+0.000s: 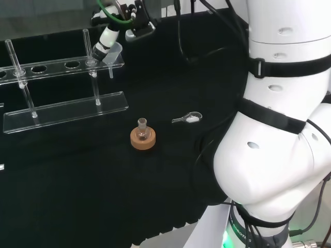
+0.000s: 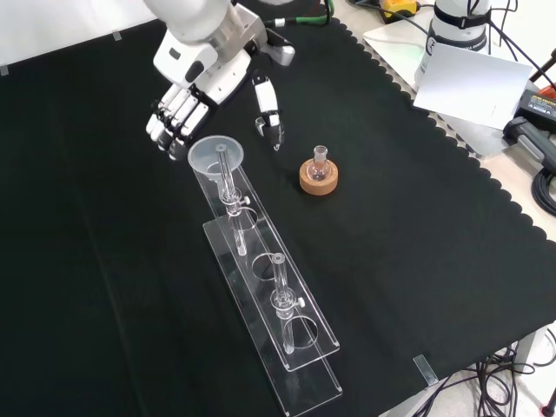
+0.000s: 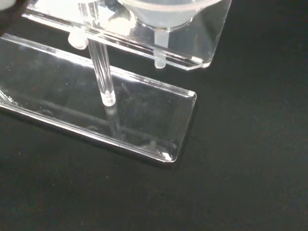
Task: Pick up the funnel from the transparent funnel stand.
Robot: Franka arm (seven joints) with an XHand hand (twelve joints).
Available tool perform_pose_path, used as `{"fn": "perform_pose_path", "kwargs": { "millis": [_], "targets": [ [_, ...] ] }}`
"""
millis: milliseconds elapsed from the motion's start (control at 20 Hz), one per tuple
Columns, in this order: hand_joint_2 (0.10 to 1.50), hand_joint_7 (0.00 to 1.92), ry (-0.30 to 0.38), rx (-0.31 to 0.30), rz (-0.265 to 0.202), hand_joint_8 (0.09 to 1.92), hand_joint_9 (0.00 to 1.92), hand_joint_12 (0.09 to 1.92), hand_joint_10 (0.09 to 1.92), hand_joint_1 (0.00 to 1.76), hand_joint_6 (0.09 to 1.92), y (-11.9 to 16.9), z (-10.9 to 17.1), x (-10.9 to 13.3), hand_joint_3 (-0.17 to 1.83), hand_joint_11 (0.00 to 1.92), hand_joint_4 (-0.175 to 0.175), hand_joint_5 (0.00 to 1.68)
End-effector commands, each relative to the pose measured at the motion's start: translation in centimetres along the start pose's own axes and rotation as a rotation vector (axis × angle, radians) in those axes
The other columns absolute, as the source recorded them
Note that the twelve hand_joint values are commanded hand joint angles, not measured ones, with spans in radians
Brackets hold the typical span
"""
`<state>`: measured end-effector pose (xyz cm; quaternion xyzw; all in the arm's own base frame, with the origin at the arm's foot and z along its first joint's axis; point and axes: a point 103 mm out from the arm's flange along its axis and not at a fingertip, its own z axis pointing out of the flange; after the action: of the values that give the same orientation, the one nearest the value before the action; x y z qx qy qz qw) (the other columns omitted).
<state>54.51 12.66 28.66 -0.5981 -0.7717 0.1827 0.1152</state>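
Black cloth covers your bench [image 2: 417, 226], and the clear stand [image 2: 278, 343] lies along it in the front view. Your funnel [image 2: 215, 156] sits in the stand's end hole, its stem hanging below the upper shelf in the wrist view. Your hand [image 2: 187, 95] hovers just beside the funnel's rim, fingers [image 2: 170, 117] loosely bent, thumb [image 2: 269, 109] spread apart, holding nothing.

Watch these risks. If you close on the rim alone, the thin plastic cone may tip or slip out. If you lift at an angle, the stem may catch in the hole and drag the light stand along. The nearest post [image 2: 228, 178] rises right by the funnel, so the fingers could knock it. A flask [image 2: 319, 165] on its cork ring [image 2: 318, 181] stands near the thumb's side, so swing wide and you could topple it. A small clip [image 1: 187, 119] lies well apart.
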Motion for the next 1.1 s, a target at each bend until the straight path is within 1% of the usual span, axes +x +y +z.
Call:
{"fn": "perform_pose_path", "kwargs": {
  "millis": [50,100,150,200,300,350,550,700,750,850,950,1050,1100],
  "targets": [
    [0.58,0.00,-0.024,0.052,0.008,0.09,0.00,0.09,0.09,0.64,0.09,0.6,0.8,0.2,0.01,0.00,0.006,0.00],
    [0.58,0.00,-0.022,0.057,0.010,0.09,0.00,0.09,0.09,0.64,0.09,0.6,1.0,0.0,0.01,0.00,0.001,0.00],
    [0.58,0.00,0.031,0.015,-0.115,0.09,0.00,0.09,0.09,0.64,0.09,0.5,1.4,-0.8,0.02,0.00,-0.004,0.00],
    [0.59,0.00,0.050,0.011,-0.115,0.09,0.00,0.09,0.09,0.65,0.09,0.5,1.6,-1.0,0.02,0.00,-0.008,0.00],
    [0.59,0.00,0.049,0.024,-0.091,0.09,0.00,0.09,0.09,0.65,0.09,0.5,1.8,-1.2,0.02,0.00,-0.016,0.00],
    [0.59,0.00,0.033,0.037,-0.075,0.09,0.00,0.09,0.09,0.65,0.09,0.5,1.9,-1.3,0.02,0.01,-0.020,0.00],
    [0.59,0.00,-0.014,0.062,-0.046,0.09,0.00,0.09,0.09,0.65,0.09,1.3,1.8,-0.5,0.02,0.04,-0.029,0.00],
    [0.60,0.01,-0.035,0.072,-0.041,0.09,0.00,0.09,0.09,0.65,0.09,1.8,1.4,0.0,0.02,0.05,-0.029,0.00],
    [0.60,0.02,-0.039,0.074,-0.040,0.09,0.00,0.12,0.09,0.65,0.09,2.0,1.2,0.0,0.02,0.03,-0.029,0.00],
    [0.60,0.02,-0.042,0.079,-0.028,0.09,0.01,0.29,0.09,0.65,0.09,2.5,1.0,-0.2,0.01,0.01,-0.028,0.00],
    [0.60,0.03,-0.040,0.084,-0.023,0.09,0.02,0.38,0.09,0.66,0.09,2.7,0.9,-0.5,0.01,0.00,-0.028,0.00],
    [0.61,0.07,-0.039,0.089,-0.019,0.09,0.10,0.48,0.09,0.66,0.09,2.8,0.8,-0.9,0.01,0.00,-0.026,0.00],
    [0.61,0.08,-0.038,0.092,-0.018,0.09,0.12,0.53,0.13,0.66,0.09,2.9,0.8,-1.0,0.01,0.00,-0.025,0.00]
  ]
}}
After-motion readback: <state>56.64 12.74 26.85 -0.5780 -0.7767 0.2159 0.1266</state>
